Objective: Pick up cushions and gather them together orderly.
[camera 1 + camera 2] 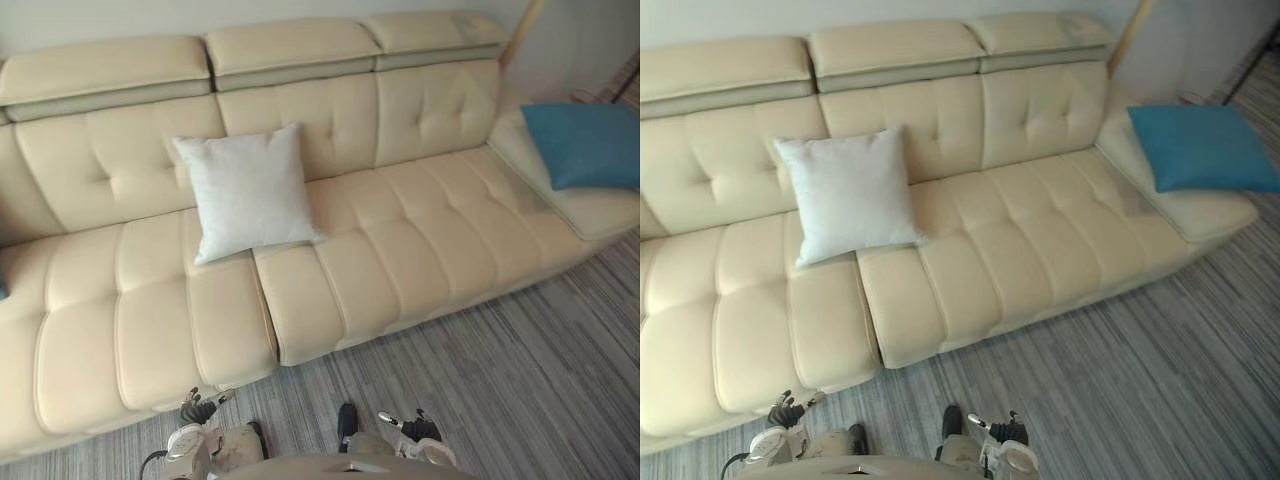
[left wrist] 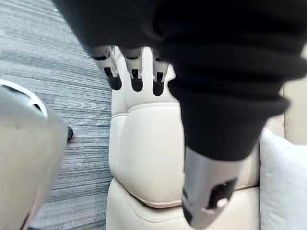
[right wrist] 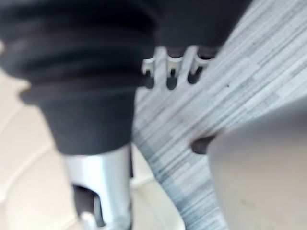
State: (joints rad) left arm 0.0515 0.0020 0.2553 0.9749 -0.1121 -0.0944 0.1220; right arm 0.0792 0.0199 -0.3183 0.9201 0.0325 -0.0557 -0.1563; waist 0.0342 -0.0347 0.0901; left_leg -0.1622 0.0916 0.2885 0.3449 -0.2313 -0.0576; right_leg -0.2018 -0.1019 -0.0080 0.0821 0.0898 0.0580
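A white square cushion (image 1: 248, 190) leans upright against the backrest of the cream sofa (image 1: 400, 240), left of its middle. A blue cushion (image 1: 585, 143) lies flat on the sofa's far right end. My left hand (image 1: 200, 410) hangs low in front of the sofa's left seat, with its fingers (image 2: 135, 67) relaxed and holding nothing. The white cushion's edge (image 2: 283, 182) shows past that hand. My right hand (image 1: 415, 428) hangs low over the floor, its fingers (image 3: 170, 72) relaxed and empty. Both hands are far from the cushions.
Grey striped carpet (image 1: 500, 390) runs along the front of the sofa and out to the right. A wooden pole (image 1: 522, 35) leans behind the sofa's right end. A sliver of dark blue (image 1: 2, 288) shows at the sofa's left edge.
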